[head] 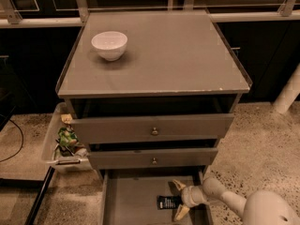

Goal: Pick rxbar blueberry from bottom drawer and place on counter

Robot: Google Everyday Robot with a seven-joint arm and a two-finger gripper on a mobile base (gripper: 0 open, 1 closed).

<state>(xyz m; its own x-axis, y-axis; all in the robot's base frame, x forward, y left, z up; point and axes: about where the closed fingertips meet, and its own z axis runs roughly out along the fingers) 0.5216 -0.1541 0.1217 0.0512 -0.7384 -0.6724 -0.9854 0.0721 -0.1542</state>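
Tool open around the bar in the bottom drawer.
The tool (179, 199) is low inside the bottom drawer (133, 198), at its right side, with its two fingers (177, 185) spread wide. The dark bar (167, 202) lies flat on the drawer floor between the fingertips; I cannot tell if they touch it. Above are two shut drawers with knobs. On the worktop (173, 55) a white bowl (109, 44) stands near the back left corner.
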